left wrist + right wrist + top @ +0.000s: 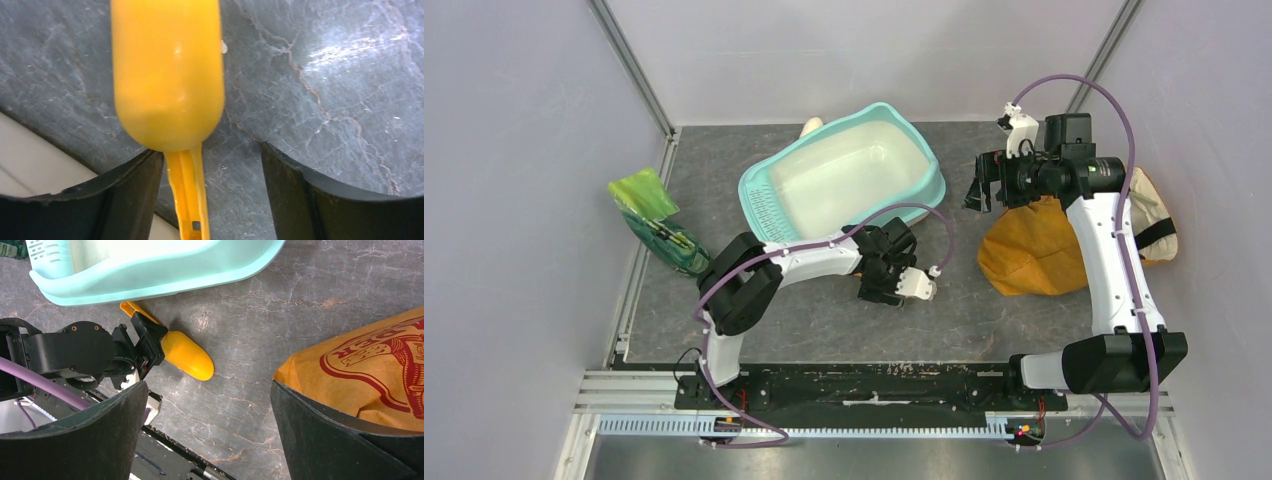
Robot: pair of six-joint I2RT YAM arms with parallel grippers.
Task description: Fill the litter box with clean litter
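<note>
An orange plastic scoop (187,356) lies bowl-down on the dark marbled tabletop (984,320). An orange cloth bag (1034,250) with red print slumps at the right. A green printed pouch (659,225) stands by the left wall.

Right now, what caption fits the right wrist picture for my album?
Left gripper open around the scoop beside the litter box, bag at right.

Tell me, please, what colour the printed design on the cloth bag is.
Dark red design on the orange bag, best seen in the right wrist view.

Pale grey-lilac walls (514,250); dark marbled tabletop (964,322); metal corner posts (631,65).
</note>
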